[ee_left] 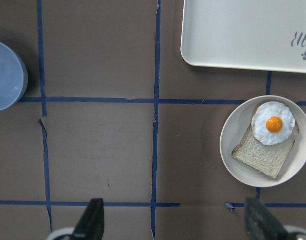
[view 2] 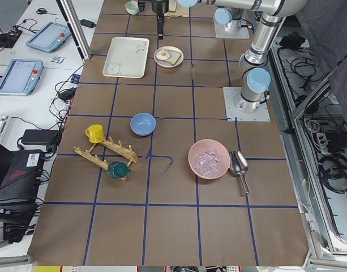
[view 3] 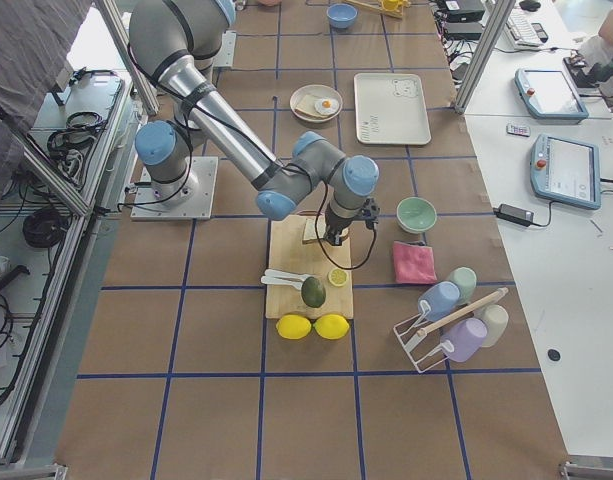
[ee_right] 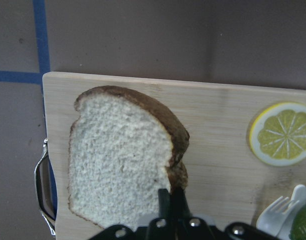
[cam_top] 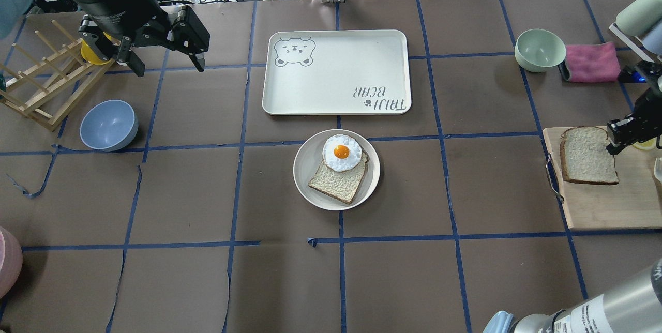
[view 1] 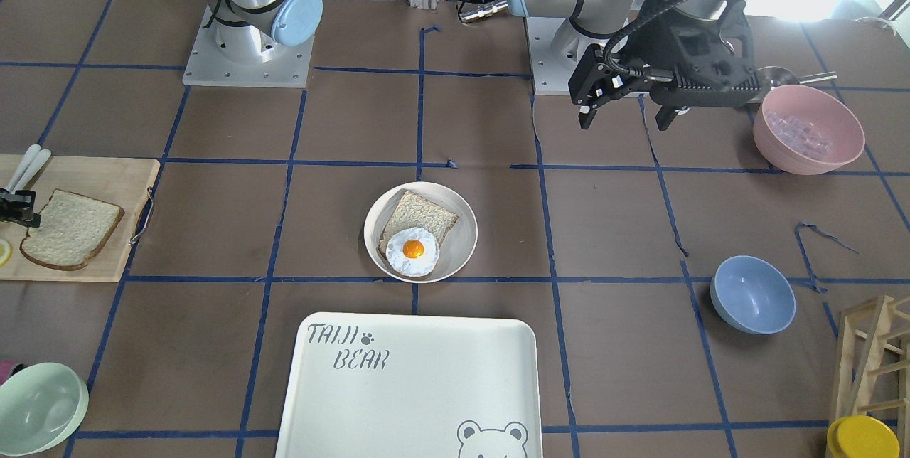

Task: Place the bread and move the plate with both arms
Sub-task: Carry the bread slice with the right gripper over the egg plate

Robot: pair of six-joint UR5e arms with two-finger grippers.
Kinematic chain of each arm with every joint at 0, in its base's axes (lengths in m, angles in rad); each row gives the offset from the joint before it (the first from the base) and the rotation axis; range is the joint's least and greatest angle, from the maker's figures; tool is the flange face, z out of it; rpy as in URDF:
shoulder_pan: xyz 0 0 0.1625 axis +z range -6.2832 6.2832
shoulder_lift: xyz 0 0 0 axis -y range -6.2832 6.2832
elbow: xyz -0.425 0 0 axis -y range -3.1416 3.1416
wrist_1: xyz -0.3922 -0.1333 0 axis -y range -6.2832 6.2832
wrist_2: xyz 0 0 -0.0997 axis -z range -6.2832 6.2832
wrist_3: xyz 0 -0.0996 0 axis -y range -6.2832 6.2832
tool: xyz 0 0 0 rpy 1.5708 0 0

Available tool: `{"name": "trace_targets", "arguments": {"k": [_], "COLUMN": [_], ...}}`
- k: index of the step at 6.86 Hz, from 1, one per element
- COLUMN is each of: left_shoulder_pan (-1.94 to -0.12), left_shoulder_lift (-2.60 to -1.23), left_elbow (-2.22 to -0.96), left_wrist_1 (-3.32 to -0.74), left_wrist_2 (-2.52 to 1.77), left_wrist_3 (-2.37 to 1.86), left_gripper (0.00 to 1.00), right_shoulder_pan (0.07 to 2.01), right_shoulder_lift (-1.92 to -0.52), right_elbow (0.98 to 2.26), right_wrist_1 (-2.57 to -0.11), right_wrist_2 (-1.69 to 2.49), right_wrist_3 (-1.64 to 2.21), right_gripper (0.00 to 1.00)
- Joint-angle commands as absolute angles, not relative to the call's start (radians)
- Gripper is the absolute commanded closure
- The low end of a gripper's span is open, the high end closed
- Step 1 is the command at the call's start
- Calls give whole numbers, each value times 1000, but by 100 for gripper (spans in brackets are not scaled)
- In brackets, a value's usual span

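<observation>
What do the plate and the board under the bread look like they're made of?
The plate: likely plastic or melamine, cream and matte, no glaze glare, though ceramic can't be excluded. The board: pale unfinished-looking wood, fine grain lines showing, with a metal handle at one end.

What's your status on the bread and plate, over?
Right gripper shut on the bread at the cutting board. Left gripper open, above the table. Plate at centre, holding another slice with fried egg. Nothing seen between board and plate.
</observation>
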State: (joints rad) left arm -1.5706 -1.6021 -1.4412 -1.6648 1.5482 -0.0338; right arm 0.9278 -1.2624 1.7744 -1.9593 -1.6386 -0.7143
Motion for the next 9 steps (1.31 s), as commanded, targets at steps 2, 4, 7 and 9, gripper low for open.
{"name": "trace_targets", "arguments": {"k": [2, 4, 7, 9], "left_shoulder_pan": [-1565, -1565, -1565, -1565], "left_shoulder_lift": [-1604, -1605, -1620, -1623], "left_elbow": [-1439, -1442, -1442, -1442], "left_wrist_1": [-1661, -1661, -1652, -1644], "left_wrist_2": [1543, 1543, 1545, 1546], "left_wrist_3": [-32, -34, -37, -35], "left_gripper": [0, 0, 0, 0], "right_shoulder_pan": [1082, 1301, 1723, 1846], "right_shoulder_lift": [-1379, -1388, -1388, -1368], "right_elbow": [1708, 1593, 1572, 1601], "right_wrist_1": [-1805, -1608, -1614, -1720], "right_wrist_2": [-1622, -1515, -1335, -1202], "right_wrist_3": [-639, -417, 124, 366], "right_gripper": [100, 100, 100, 100]}}
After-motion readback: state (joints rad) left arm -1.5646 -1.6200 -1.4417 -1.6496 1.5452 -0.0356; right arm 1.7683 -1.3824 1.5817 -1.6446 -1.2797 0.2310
